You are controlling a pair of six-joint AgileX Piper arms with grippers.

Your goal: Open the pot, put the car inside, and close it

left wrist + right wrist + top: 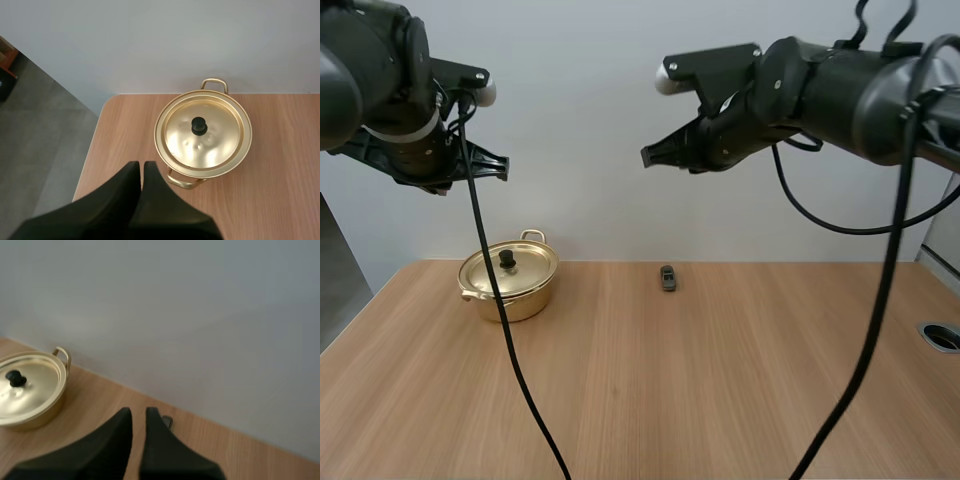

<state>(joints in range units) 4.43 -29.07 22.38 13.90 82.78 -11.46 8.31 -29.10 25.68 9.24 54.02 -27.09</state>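
Observation:
A gold pot [510, 290] stands at the back left of the wooden table, its lid [508, 266] on and a black knob [507, 258] on top. A small dark toy car [667, 277] lies to the right of it, near the wall. My left gripper [485, 165] hangs high above the pot. Its fingers are shut and hold nothing, and the lid [202, 132] sits just beyond my left gripper [141, 167]. My right gripper [650, 155] is high over the car and shut. From it the pot [30, 395] shows, and the car [167, 422] peeks past the fingertips [152, 416].
A plain wall runs just behind the pot and the car. The table's left edge [92, 150] lies close beside the pot, with floor beyond it. A round cable hole [942, 336] sits at the table's right edge. Bare wood [650, 390] spreads in front.

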